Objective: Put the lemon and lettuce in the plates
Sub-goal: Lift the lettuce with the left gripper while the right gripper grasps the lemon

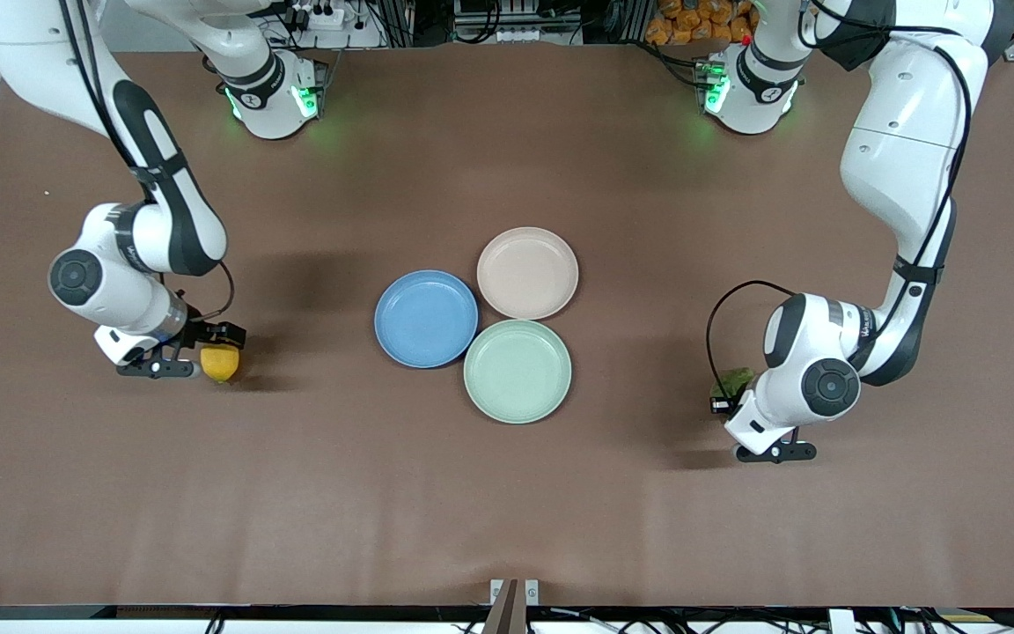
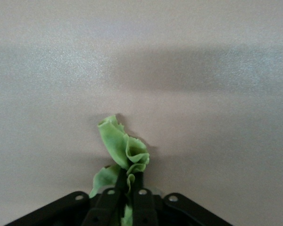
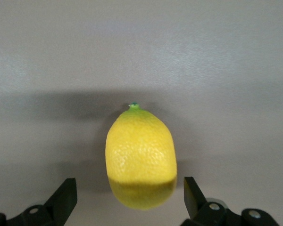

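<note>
1. Brown matting covers the table (image 1: 507,493), and at its middle I see three round shallow rimmed plates clustered together, rims touching or nearly so.
2. Taking that cluster as a clock face in the front view: the pale beige-pink plate (image 1: 527,272) sits at about one o'clock, the blue plate (image 1: 426,318) at nine, and the pale mint-green plate (image 1: 518,371) at five, nearest the front camera. All three are bare.
3. My left gripper (image 2: 127,207) is down at the table toward the left arm's end, well apart from the plates at roughly four o'clock of them. Its fingers are clenched on the wrinkly dull-green lettuce leaf (image 2: 122,148), whose ruffled edge pokes out past the fingertips.
4. In the front view I see only a scrap of that lettuce (image 1: 733,382) beside the left wrist.
5. My right gripper (image 3: 129,200) is low at the right arm's end, at about nine o'clock of the plates. Its fingers stand wide apart, released, one on each side of the small oval yellow lemon (image 3: 140,159).
6. That lemon (image 1: 220,362) lies on the table, its greenish tip pointing away from the right gripper.
</note>
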You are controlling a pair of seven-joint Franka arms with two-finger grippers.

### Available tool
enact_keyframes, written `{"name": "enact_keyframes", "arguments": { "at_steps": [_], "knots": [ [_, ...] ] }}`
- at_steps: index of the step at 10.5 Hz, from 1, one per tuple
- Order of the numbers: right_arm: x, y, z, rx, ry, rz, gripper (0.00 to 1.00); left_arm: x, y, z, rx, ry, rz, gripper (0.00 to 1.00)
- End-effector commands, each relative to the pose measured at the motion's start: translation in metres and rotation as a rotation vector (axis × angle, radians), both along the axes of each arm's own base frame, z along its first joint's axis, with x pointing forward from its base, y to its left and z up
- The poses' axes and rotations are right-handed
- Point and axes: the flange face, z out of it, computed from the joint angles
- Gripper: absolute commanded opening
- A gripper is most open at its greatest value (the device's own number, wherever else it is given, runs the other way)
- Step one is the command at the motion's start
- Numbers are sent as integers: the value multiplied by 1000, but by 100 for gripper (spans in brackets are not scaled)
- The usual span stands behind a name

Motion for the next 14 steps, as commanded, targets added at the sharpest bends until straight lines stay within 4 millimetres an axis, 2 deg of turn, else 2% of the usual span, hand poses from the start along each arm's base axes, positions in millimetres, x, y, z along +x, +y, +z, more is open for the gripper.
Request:
{"name": "enact_keyframes", "arguments": {
  "at_steps": [1,4,6,8,10,11,12,13,14],
  "knots": [
    [0,0,-9,7,-14,-8,100,2,-5,16,20,-36,12,0],
    [1,-2,-25,1,-31,-9,100,7,-11,54,-2,-87,17,0],
    [1,-3,-30,0,-30,-10,100,2,-21,74,-18,-100,2,0],
    [0,-5,-36,-2,-36,-13,100,-20,-29,85,-10,-88,-24,0],
    [-1,-5,-41,-3,-31,-12,98,-50,-33,96,7,-69,-47,0],
    [-1,-5,-41,-3,-31,-12,85,-63,-34,99,13,-57,-54,0],
    [0,-4,-40,-3,-33,-10,66,-79,-34,104,18,-45,-54,0],
    [0,-4,-40,-3,-33,-10,51,-93,-33,109,24,-39,-58,0],
    [0,-4,-40,-3,-31,-12,43,-106,-42,114,12,-30,-62,0]
  ]
}}
